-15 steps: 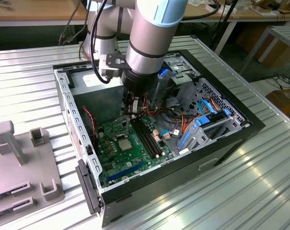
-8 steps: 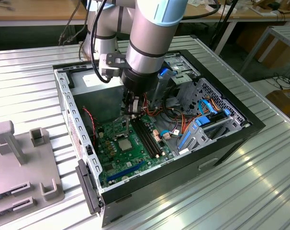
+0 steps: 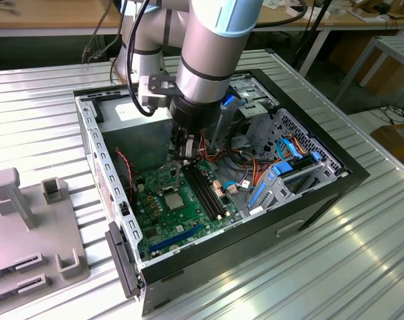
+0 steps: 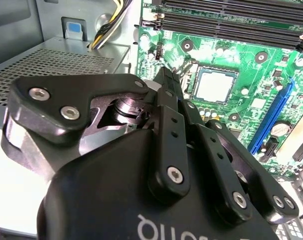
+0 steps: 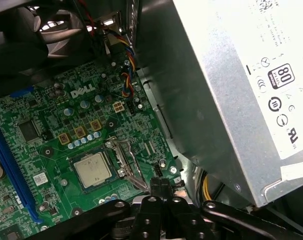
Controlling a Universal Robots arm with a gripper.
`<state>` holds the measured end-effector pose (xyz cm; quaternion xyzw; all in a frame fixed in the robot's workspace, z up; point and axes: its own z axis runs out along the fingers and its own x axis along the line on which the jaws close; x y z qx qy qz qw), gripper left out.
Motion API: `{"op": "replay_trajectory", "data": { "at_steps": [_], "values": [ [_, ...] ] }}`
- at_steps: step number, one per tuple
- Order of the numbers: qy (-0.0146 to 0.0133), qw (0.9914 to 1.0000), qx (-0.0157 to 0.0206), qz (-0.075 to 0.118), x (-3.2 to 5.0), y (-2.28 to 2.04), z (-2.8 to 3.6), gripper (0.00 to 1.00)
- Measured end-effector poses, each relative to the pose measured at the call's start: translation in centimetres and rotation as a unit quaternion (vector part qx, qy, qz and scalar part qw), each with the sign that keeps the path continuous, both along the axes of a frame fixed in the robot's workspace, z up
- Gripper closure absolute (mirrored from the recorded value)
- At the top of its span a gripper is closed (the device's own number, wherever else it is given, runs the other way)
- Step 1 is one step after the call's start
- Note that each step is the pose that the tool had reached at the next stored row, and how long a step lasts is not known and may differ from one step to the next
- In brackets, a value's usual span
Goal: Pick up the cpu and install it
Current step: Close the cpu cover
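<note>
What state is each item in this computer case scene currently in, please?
cpu: seated flat in its socket on the motherboard, not held.
end effector: closed and empty, fingertips together beside the socket.
computer case: lying on its side, side panel off.
memory slots: empty.
blue expansion slot: empty.

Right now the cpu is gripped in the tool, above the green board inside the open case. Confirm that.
Not right. The cpu is not in the tool: it lies flat in its socket on the green board, beside the tool's tips, as the first wrist view shows. The tool is above the board, inside the open case.
</note>
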<state>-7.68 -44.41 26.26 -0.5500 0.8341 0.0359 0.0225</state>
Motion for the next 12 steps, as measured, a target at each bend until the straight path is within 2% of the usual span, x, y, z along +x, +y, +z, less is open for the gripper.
{"op": "replay_trajectory", "data": {
  "at_steps": [6, 12],
  "values": [
    [0.0000, 1.00000, 0.0000, 0.000, -0.01, -0.25, 0.00, 0.89],
    [0.0000, 1.00000, 0.0000, 0.000, -0.01, -0.31, 0.00, 0.89]
  ]
}}
